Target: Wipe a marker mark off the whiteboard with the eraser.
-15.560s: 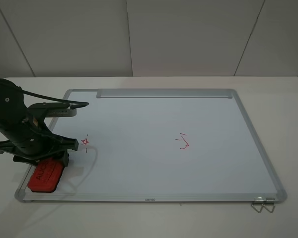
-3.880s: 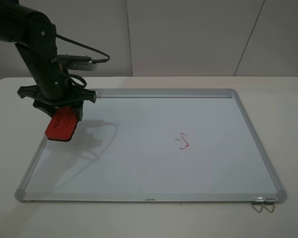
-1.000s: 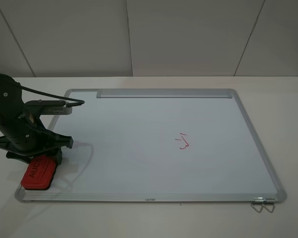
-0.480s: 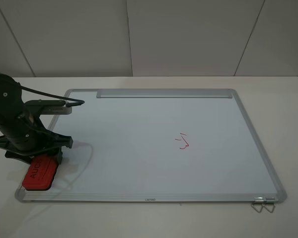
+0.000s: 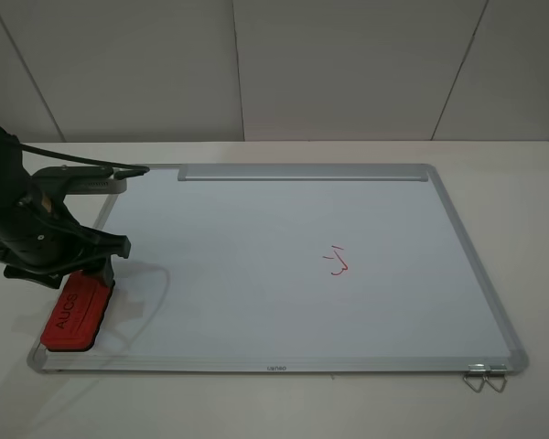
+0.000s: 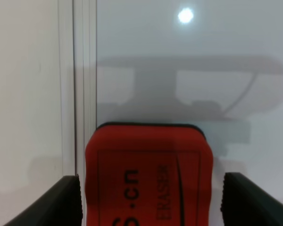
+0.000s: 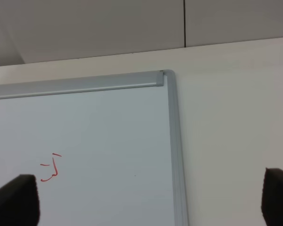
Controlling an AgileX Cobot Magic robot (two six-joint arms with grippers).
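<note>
White tabletop [image 5: 256,402] under pale wall panels, and the whiteboard [image 5: 284,265] lies flat across it, silver tray strip [image 5: 302,172] along the far edge, metal clips [image 5: 485,375] at the near right corner. Over on the left, the left arm [image 5: 27,229] hangs above the board's near left corner. The red eraser [image 5: 75,311] sits flat on the board right by the left frame rail [image 6: 82,94], lettering up. From the left wrist view, the left gripper [image 6: 148,200] is spread wide, 1 dark fingertip [image 6: 66,200] on each side of the eraser with a clear gap to its edges: released, not touching. The eraser's front edge lines up just beside the frame, and the arm's shadow falls across the white surface ahead of it. Only 1 red mark shows on the board, the hook-shaped squiggle [image 5: 337,262], right of centre and well apart from the eraser. The right wrist view catches that squiggle and the board's far right corner [image 7: 167,75]; the right gripper [image 7: 151,200] shows 2 dark fingertips far apart at the frame's edges, open, holding nothing.
</note>
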